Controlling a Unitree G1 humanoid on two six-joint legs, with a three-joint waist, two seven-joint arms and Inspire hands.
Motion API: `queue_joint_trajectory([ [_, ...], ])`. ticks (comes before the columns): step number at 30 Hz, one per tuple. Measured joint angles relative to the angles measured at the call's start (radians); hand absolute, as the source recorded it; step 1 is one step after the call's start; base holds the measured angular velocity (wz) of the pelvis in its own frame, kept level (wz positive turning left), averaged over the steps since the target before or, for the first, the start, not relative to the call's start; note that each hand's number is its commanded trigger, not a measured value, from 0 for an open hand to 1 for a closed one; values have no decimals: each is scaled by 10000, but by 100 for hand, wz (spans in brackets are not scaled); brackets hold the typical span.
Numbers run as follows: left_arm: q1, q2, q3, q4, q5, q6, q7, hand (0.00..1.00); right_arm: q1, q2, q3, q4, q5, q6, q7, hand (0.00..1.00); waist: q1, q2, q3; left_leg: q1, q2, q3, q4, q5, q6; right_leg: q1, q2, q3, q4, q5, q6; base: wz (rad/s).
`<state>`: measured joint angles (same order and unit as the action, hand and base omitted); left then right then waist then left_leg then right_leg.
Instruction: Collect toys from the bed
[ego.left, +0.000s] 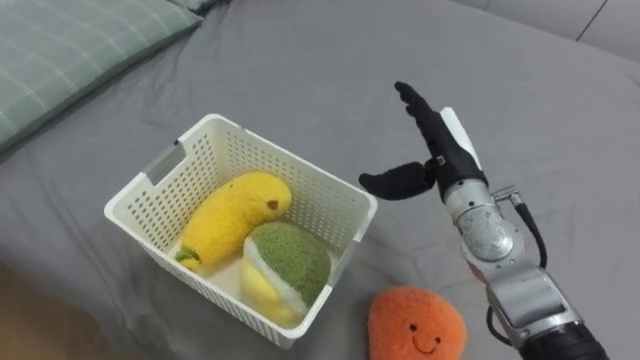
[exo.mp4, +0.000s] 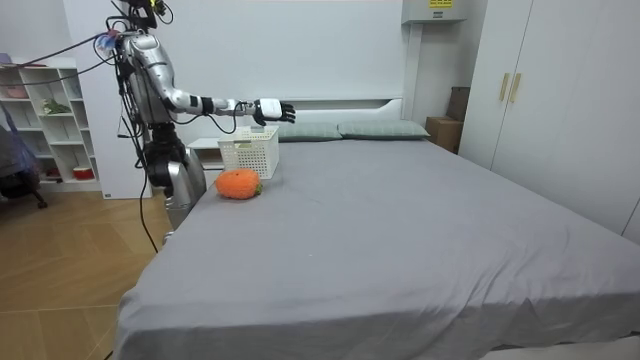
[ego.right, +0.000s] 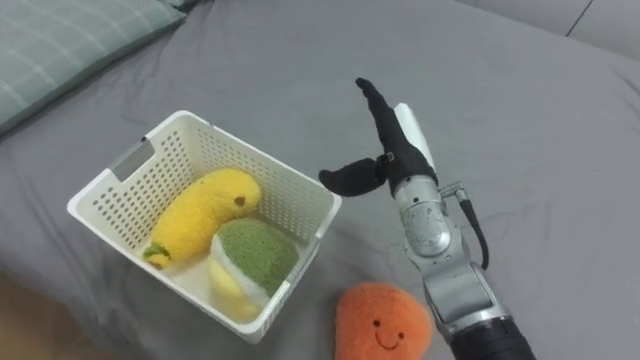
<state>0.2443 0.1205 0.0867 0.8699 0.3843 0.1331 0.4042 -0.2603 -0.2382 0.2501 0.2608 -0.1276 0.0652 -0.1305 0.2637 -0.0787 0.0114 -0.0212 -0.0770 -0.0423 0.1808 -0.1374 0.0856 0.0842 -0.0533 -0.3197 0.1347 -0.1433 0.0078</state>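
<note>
A white plastic basket (ego.left: 160, 180) (ego.right: 120, 175) (exo.mp4: 249, 152) stands on the grey bed. Inside lie a yellow plush toy (ego.left: 232, 214) (ego.right: 200, 211) and a round green and yellow plush toy (ego.left: 288, 265) (ego.right: 252, 257). An orange round plush toy with a smiling face (ego.left: 416, 324) (ego.right: 382, 320) (exo.mp4: 238, 184) lies on the bed just right of the basket's near corner. My right hand (ego.left: 432, 143) (ego.right: 388, 145) (exo.mp4: 272, 111) hovers open above the bed, to the right of the basket, fingers straight and thumb spread, holding nothing.
Green checked pillows (ego.left: 70, 50) (ego.right: 65, 40) lie at the upper left by the headboard. The grey bedsheet (exo.mp4: 400, 230) stretches wide to the right. A shelf unit (exo.mp4: 45, 120) and a wardrobe (exo.mp4: 520, 90) stand by the walls. I stand at the bed's side.
</note>
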Motion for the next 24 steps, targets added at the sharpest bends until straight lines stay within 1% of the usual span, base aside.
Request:
queue_joint_trajectory([
  [3,-51,-11,178,131,1,-93,60,0,78,3,-22,1,-187,-5,3,0,-193,-33,-23,125,36,156,-42,-1,-3,21,23,171,11,2,-4,-14],
  [5,-96,-11,305,157,5,-94,18,0,280,4,-91,-3,-397,-9,20,0,-339,-115,-78,156,51,248,-81,-2,-1,12,21,233,15,3,-4,-9],
  [7,-98,-7,324,155,12,-94,-55,0,493,4,-158,-51,-610,-10,31,0,-420,-150,-103,187,70,347,-104,-17,16,6,24,327,21,4,-4,-16],
  [8,-92,-15,323,155,9,-95,-69,0,673,4,-225,-55,-645,-12,32,0,-421,-120,-82,272,85,438,-122,-31,26,30,37,440,23,12,-1,-21],
  [9,-92,-19,313,152,8,-94,-70,0,790,5,-274,-55,-657,-18,30,0,-439,-96,-67,305,88,456,-129,-38,30,54,36,450,27,13,0,-15],
  [11,-104,-20,291,120,6,-120,-66,0,1102,4,-395,-53,-656,-17,9,0,-539,-99,-74,329,92,481,-132,-43,36,66,31,459,46,13,2,-5],
  [12,-104,-20,290,144,7,-132,-66,0,1214,11,-393,-53,-655,-17,9,0,-664,-92,-68,333,100,539,-140,-43,37,44,34,519,45,14,3,-12],
  [14,-99,-51,297,145,6,-156,-49,0,1381,11,-442,-53,-678,-18,8,0,-758,-71,-56,324,105,595,-168,-45,39,44,38,595,53,14,3,-12],
  [17,-101,-111,291,147,-8,-310,-29,0,1755,18,-665,-46,-545,-27,16,0,-955,-20,-28,335,120,665,-217,-57,36,16,52,706,74,14,4,-9],
  [21,-74,-171,289,143,-6,-322,-14,0,2223,24,-813,-46,-489,-26,31,0,-1103,-13,-30,300,123,672,-223,-58,35,-32,55,719,78,14,4,0],
  [22,-61,-179,285,144,-6,-321,-8,0,2322,26,-813,-46,-491,-26,44,0,-1217,-9,-41,322,124,674,-213,-57,35,-44,53,717,81,14,4,0],
  [24,-55,-179,274,142,-10,-323,54,0,2504,32,-813,-33,-488,-26,87,0,-1238,-6,-63,340,129,706,-197,-56,35,-53,56,738,83,14,4,0],
])
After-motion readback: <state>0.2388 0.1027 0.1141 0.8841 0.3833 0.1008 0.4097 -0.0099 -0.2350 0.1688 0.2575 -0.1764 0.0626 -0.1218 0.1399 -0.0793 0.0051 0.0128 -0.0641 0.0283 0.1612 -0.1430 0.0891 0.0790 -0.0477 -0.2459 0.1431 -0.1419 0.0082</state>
